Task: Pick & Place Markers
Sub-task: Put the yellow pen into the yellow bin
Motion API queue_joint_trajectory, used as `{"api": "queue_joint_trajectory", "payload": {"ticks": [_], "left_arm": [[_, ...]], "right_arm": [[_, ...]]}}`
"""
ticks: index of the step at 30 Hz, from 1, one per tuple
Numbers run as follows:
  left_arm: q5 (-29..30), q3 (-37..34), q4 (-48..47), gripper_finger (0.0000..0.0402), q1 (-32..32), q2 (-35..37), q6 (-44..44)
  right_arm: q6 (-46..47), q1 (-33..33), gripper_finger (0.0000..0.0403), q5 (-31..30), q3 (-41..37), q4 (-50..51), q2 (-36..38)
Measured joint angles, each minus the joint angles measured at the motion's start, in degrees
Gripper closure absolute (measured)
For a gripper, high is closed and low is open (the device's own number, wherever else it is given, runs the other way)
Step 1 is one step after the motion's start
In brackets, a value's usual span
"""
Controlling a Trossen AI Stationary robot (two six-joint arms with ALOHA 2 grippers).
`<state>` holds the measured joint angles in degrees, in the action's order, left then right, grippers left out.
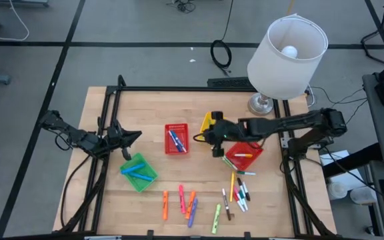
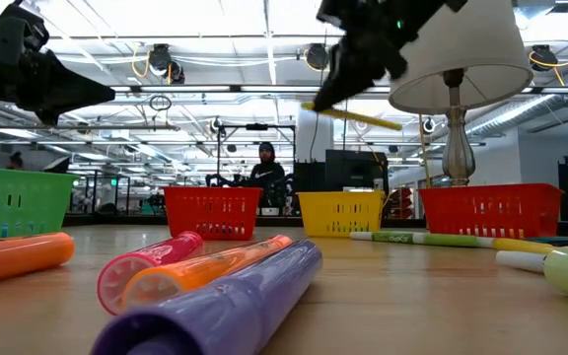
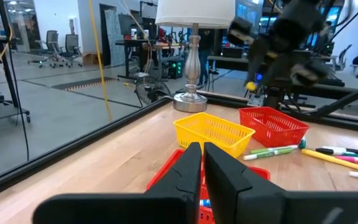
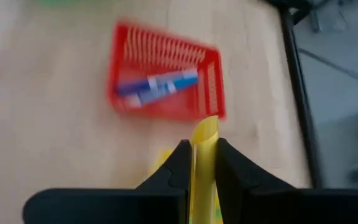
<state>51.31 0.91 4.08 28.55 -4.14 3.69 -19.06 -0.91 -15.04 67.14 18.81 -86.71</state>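
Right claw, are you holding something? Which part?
Yes: the right claw pinches a yellow marker near one end, above the table. The left claw is shut and holds nothing.

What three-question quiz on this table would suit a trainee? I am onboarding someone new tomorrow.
1. True or false: the right end effector holds a yellow marker.
2. Which basket holds blue markers only?
A. the green basket
B. the yellow basket
C. the red basket by the lamp
3. Fill in: the left end effector is ____ and holds nothing.

Key: 1 true; 2 A; 3 shut.
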Motion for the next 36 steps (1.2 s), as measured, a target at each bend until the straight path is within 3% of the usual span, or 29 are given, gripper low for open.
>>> {"api": "queue_joint_trajectory", "payload": {"ticks": [3,8,16,22,29,36], "left_arm": [[0.0,0.0,0.0,0.0376,0.0,0.0,-0.9],[0.2,0.0,-0.1,0.0376,0.0,0.0,-2.2],[0.6,0.0,-1.1,0.0376,0.0,0.0,-2.5],[1.4,0.0,-1.2,0.0376,0.0,0.0,-3.5],[1.3,0.0,-1.3,0.0376,0.0,-0.9,-2.9],[1.3,0.0,-1.3,0.0376,0.0,-0.9,-2.9]], "right_arm": [[-12.6,2.6,0.0372,1.5,0.0,4.8,-1.6],[-27.3,6.0,0.0372,10.5,0.1,4.1,-3.2],[-33.5,11.1,0.0372,19.6,0.0,3.6,-7.2],[-36.2,13.9,0.0372,23.0,0.0,0.8,-12.6],[-36.3,14.9,0.0370,21.5,0.0,1.3,-16.8],[-29.6,14.7,0.0267,13.0,0.0,-0.8,-14.9]]}}
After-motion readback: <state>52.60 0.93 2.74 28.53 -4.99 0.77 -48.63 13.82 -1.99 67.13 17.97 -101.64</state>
